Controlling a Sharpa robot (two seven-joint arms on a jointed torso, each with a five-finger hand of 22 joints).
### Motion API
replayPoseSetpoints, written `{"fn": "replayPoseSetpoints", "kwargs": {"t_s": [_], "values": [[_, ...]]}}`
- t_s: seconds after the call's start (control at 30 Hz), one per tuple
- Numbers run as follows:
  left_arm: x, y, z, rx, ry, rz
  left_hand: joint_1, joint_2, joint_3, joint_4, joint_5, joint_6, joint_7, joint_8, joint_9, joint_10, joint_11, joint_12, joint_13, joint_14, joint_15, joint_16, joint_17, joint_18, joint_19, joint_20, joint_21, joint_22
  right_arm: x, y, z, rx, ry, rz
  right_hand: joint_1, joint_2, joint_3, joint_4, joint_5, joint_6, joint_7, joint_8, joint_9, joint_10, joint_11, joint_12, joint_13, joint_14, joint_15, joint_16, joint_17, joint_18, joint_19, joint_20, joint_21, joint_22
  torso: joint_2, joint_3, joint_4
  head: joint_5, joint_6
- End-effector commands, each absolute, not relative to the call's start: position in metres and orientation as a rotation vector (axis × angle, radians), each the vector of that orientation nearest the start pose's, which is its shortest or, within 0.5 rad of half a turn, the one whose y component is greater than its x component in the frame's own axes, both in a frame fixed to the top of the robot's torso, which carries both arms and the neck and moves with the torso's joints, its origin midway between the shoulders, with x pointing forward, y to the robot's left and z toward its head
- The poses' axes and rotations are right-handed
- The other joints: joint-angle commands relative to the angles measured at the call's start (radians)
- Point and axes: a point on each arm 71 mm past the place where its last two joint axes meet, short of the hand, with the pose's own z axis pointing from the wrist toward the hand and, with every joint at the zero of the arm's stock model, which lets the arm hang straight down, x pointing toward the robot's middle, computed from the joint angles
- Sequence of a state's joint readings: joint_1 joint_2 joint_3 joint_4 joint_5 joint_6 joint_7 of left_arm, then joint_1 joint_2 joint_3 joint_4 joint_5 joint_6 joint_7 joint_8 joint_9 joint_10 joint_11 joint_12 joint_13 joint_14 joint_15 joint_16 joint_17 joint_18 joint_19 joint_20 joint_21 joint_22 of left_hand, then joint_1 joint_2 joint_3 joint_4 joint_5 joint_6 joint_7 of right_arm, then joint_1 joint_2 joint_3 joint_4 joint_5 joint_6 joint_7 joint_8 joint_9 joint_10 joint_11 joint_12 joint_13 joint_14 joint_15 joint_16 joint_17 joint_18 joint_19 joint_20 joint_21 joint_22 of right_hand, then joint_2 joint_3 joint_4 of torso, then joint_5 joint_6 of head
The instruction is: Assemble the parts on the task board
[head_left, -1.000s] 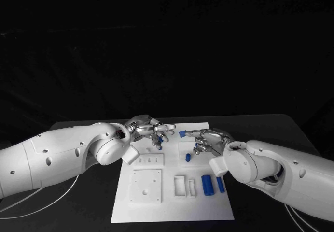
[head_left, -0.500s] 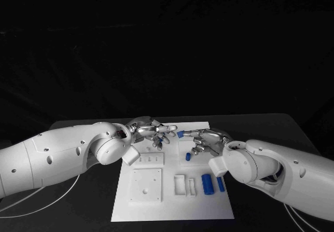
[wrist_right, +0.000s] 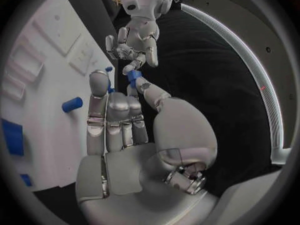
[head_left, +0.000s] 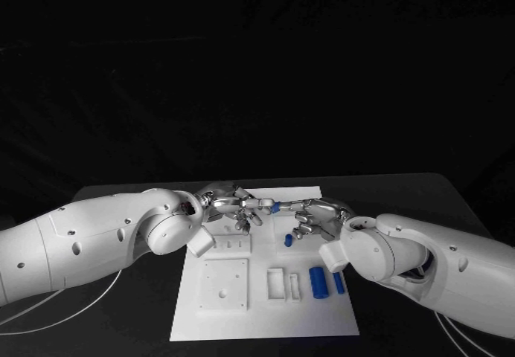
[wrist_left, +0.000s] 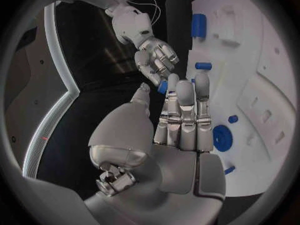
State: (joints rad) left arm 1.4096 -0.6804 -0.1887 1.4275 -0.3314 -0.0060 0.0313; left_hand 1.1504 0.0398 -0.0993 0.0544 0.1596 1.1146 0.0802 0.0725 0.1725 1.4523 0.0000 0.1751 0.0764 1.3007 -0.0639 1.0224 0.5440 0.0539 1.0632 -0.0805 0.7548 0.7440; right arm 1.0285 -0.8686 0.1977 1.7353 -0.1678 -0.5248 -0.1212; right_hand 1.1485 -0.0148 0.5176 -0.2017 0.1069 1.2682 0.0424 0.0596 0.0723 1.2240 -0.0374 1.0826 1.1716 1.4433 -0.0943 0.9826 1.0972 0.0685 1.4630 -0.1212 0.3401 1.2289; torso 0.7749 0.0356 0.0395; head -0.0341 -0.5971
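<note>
While the right hand [head_left: 313, 216] pinches a small blue peg [head_left: 277, 209] against the left hand's [head_left: 238, 203] fingertips mid-frame, several blue pieces lie loose on the task board [head_left: 263, 316]; left's grip, can't tell.

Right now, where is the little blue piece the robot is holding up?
In the head view the small blue piece sits above the far end of the task board, pinched by the right hand, with the left hand right beside it.

Glossy white arms [head_left: 97, 238], silver segmented robot hand [wrist_left: 178, 130], thin white cables [head_left: 65, 305]
</note>
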Motion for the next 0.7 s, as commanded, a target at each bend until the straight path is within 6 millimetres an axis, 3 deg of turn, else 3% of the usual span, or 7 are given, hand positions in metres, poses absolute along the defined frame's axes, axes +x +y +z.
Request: {"fn": "replayPoseSetpoints", "kwargs": {"t_s": [0.03,0.33,0.7], "values": [[0.5038,0.1341,-0.156,-0.534,2.059,-1.407,0.006,0.007,-0.007,-0.014,0.006,-0.006,-0.001,-0.005,-0.003,-0.001,0.0,-0.006,-0.001,-0.007,0.001,0.005,-0.002,-0.009,-0.006,-0.002,0.004,0.004,0.4465,-0.173,-0.1826,1.339,1.747,1.3,-0.002,0.011,0.001,-0.004,0.006,0.009,0.0,0.005,0.036,-0.005,0.0,0.002,-0.001,-0.007,-0.002,-0.001,0.0,0.014,0.039,0.005,-0.004,0.0,0.0,-0.0003,0.0,-0.003,0.001],[0.5036,0.1325,-0.1563,-0.53,2.06,-1.414,0.017,0.023,-0.001,-0.022,0.016,-0.007,-0.001,-0.006,-0.005,0.001,-0.001,-0.007,-0.001,-0.006,0.0,0.007,-0.002,-0.009,-0.005,-0.003,0.004,0.005,0.4456,-0.1713,-0.1837,1.342,1.76,1.303,-0.003,0.014,-0.001,-0.005,0.005,0.009,0.0,0.005,0.037,-0.007,0.0,0.003,-0.002,-0.007,-0.001,-0.001,-0.001,0.014,0.039,0.006,-0.004,0.001,-0.001,0.0003,0.0006,0.0,-0.005],[0.5042,0.1327,-0.156,-0.543,2.047,-1.422,0.051,0.062,0.015,-0.041,0.023,-0.012,0.0,-0.006,-0.014,-0.002,-0.001,-0.012,-0.003,-0.004,0.0,0.011,-0.002,-0.01,-0.006,-0.003,0.003,0.007,0.4452,-0.1706,-0.1847,1.343,1.773,1.3,-0.004,0.014,-0.002,-0.006,0.007,0.008,0.0,0.005,0.037,-0.007,0.0,0.004,-0.002,-0.007,-0.001,-0.001,-0.001,0.014,0.039,0.006,-0.006,0.001,-0.001,0.0004,0.0003,-0.001,-0.005]]}}
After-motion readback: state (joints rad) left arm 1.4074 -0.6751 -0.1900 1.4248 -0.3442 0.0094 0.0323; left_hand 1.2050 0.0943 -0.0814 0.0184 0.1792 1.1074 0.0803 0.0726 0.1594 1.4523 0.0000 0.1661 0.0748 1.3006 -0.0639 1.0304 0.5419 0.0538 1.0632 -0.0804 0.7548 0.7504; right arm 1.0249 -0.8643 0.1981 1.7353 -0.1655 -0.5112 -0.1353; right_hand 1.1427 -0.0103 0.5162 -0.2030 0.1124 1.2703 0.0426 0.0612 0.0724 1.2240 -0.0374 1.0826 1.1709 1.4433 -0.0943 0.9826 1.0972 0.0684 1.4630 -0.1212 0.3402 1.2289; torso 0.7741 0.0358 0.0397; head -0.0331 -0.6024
